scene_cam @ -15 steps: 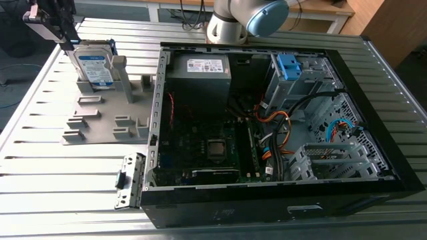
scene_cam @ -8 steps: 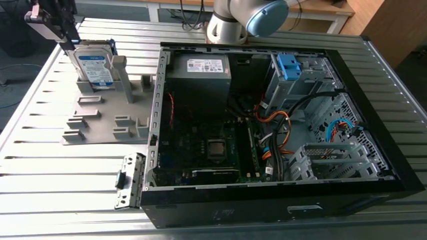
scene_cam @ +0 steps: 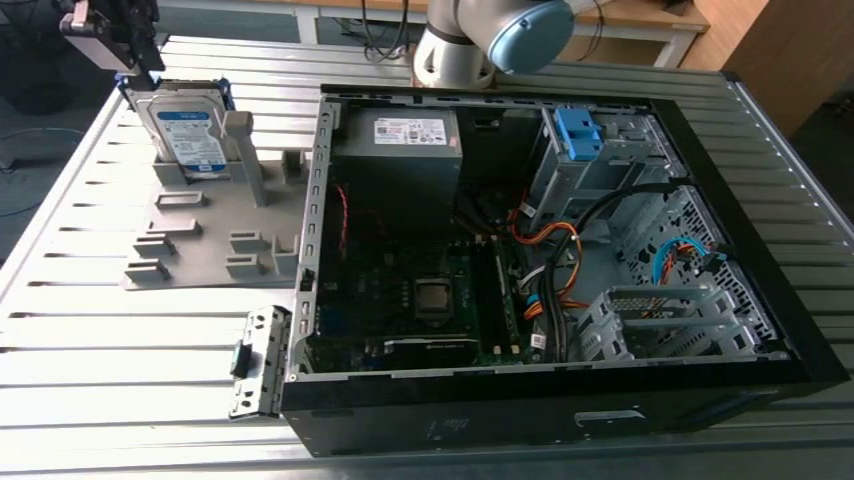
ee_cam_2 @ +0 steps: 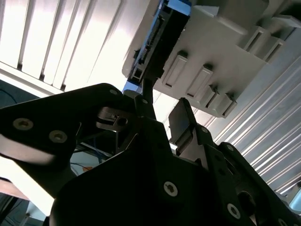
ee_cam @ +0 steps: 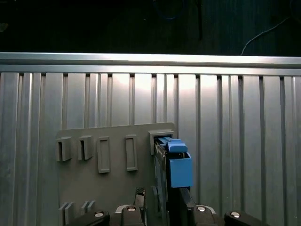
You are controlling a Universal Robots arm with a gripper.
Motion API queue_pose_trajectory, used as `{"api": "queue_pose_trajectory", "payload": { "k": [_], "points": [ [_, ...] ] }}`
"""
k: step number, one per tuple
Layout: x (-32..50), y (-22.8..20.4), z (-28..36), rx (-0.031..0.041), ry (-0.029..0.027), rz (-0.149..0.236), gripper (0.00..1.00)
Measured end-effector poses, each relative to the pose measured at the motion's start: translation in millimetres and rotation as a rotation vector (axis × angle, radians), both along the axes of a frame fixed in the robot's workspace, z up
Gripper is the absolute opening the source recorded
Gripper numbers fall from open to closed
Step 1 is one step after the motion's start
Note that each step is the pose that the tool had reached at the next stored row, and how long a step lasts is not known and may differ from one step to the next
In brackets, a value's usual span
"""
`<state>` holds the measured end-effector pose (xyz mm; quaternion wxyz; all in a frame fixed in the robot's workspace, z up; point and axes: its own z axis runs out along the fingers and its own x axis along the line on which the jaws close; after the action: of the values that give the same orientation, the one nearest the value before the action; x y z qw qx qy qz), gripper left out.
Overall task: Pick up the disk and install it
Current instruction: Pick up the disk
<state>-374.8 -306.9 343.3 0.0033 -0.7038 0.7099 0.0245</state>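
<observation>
The disk [scene_cam: 187,128] is standing upright on its edge in a slot of the grey holder plate [scene_cam: 187,235], label facing out in the exterior view. The holder is lying flat on the slatted metal bench [scene_cam: 80,340]. The disk's blue bracket [ee_cam: 179,167] is showing along its upper edge. The gripper [ee_cam_2: 163,107] is hovering just above the holder's disk slot, apart from the disk. The fingers [ee_cam_2: 181,121] are spread open, gripping nothing, and are lining up one to each side of the disk's edge. The open computer case [scene_cam: 534,425] is lying just beside the holder, on the exterior view's right of it. The grey power supply box [scene_cam: 400,160] is sitting in the case on the side nearest the holder, and a blue ribbed latch [scene_cam: 577,135] is farther from it.
</observation>
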Motion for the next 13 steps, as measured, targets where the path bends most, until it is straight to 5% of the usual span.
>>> {"api": "queue_pose_trajectory", "payload": {
  "k": [10, 13],
  "points": [
    [-5.6, 14.7, -9.1, -0.0001, 0.0003, 0.004, 0.41],
    [-5.6, 15.0, -9.4, 0.0000, 0.0000, 0.005, 0.41]
  ]
}}
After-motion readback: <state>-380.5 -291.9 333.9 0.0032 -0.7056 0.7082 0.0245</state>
